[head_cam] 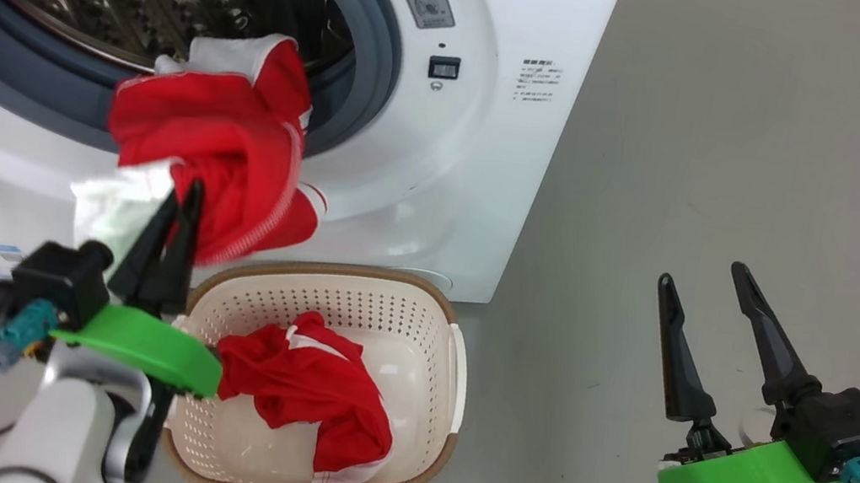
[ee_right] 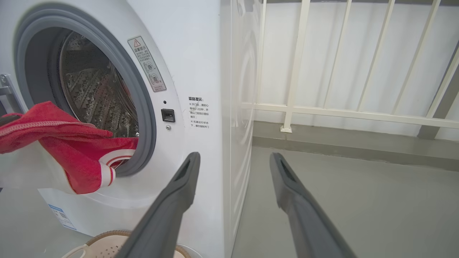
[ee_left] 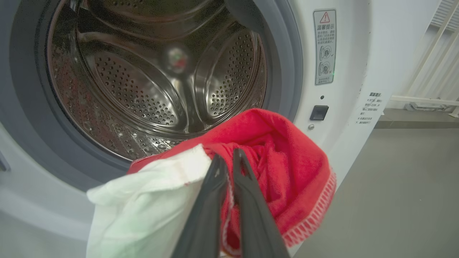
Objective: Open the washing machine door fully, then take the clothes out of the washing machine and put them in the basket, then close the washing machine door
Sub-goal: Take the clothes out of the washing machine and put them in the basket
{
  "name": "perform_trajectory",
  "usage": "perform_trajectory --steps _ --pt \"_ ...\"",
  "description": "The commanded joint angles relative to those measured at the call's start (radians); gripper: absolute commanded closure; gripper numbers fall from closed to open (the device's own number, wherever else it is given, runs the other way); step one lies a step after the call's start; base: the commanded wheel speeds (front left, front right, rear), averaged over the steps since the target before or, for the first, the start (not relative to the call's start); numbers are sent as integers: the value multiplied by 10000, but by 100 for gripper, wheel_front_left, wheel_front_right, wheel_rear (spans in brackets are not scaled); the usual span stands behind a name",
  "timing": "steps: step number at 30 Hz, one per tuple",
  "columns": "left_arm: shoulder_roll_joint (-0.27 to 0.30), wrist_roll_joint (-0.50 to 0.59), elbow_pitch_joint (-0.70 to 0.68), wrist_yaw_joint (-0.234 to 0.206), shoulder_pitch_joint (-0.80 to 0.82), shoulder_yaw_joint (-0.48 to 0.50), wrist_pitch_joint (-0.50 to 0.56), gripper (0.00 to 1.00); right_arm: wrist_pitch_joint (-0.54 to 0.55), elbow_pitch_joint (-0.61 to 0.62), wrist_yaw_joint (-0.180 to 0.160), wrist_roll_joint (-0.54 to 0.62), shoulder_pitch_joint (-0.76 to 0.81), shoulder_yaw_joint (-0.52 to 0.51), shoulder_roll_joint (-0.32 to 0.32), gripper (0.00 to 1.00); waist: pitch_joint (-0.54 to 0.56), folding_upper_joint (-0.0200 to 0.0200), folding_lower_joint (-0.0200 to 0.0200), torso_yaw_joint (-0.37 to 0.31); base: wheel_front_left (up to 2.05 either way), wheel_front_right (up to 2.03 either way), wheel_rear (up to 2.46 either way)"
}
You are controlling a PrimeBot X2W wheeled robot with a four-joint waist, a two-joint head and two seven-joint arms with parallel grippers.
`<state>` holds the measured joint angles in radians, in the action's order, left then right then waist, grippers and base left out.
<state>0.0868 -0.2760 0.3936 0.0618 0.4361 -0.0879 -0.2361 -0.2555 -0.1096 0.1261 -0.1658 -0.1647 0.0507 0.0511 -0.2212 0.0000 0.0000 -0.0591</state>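
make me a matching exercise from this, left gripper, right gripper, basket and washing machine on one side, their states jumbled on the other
1 left gripper
2 right gripper
3 basket
4 washing machine

a open, holding nothing, above the floor
b white, with a grey ring round its opening
c shut on red and white clothes
d has a red garment lying in it

Pairs: 1-c, 2-a, 3-d, 4-b
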Motion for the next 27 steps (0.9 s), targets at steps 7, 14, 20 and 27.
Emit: perform_trajectory --steps 7,14,20,27 --pt "48 -338 -53 -19 -503 24 380 100 -63 378 46 -68 -37 212 -9 0 -196 0 0 33 0 0 0" --pt "-127 -705 1173 109 -276 -229 483 100 -63 439 46 -53 -175 247 -9 0 -613 0 0 20 0 0 0" --pt "-251 -1013 2812 258 197 -512 373 100 -63 455 46 -20 -309 284 -9 0 -899 0 0 16 0 0 0" --pt "-334 -1441 4627 420 721 -869 313 100 -63 437 46 -12 -450 336 -9 0 -1192 0 0 -25 0 0 0"
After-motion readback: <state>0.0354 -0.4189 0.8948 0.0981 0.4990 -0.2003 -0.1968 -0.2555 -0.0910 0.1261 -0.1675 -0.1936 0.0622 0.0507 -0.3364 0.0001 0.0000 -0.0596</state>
